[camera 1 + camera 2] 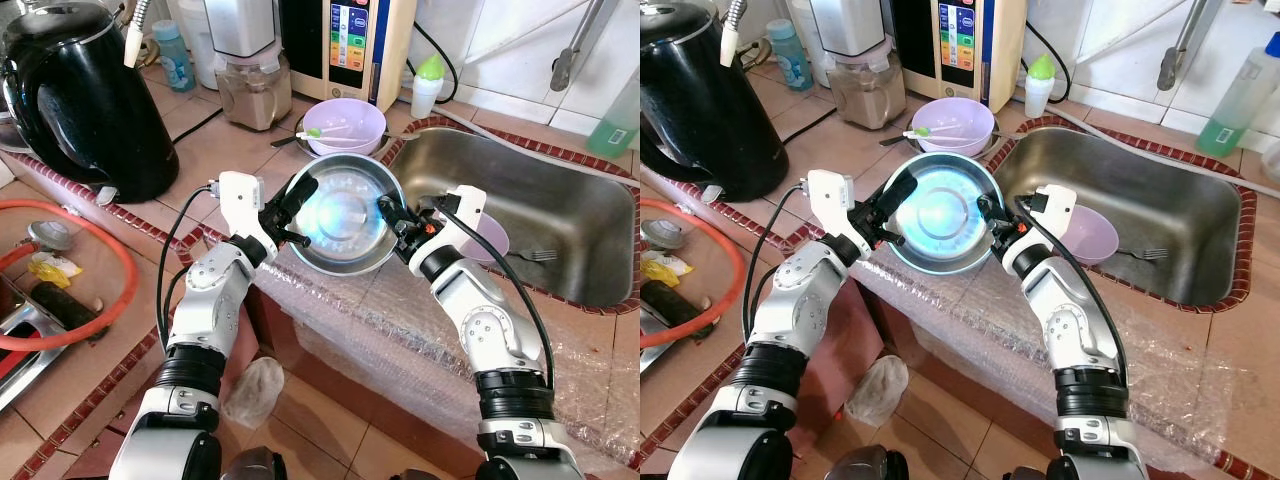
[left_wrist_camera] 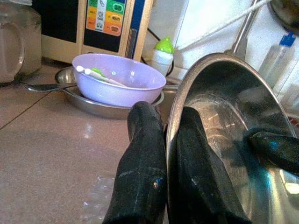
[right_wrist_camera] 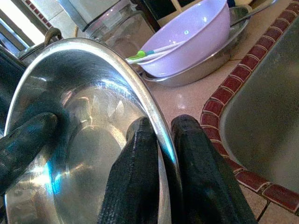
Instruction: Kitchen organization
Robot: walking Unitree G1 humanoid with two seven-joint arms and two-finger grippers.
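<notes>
I hold a shiny steel bowl between both arms, above the counter's front edge just left of the sink. My left gripper is shut on the bowl's left rim, one finger outside and one inside. On the opposite rim my right gripper is shut the same way, its fingers straddling the edge. Behind the bowl, a lilac bowl with a white and green spoon rests in a steel plate. A second lilac bowl and a fork lie in the sink.
The steel sink lies at right with a tap above. A black kettle, a blender jar, a water purifier and small bottles line the back. An orange hose loops at left. Bubble wrap covers the counter front.
</notes>
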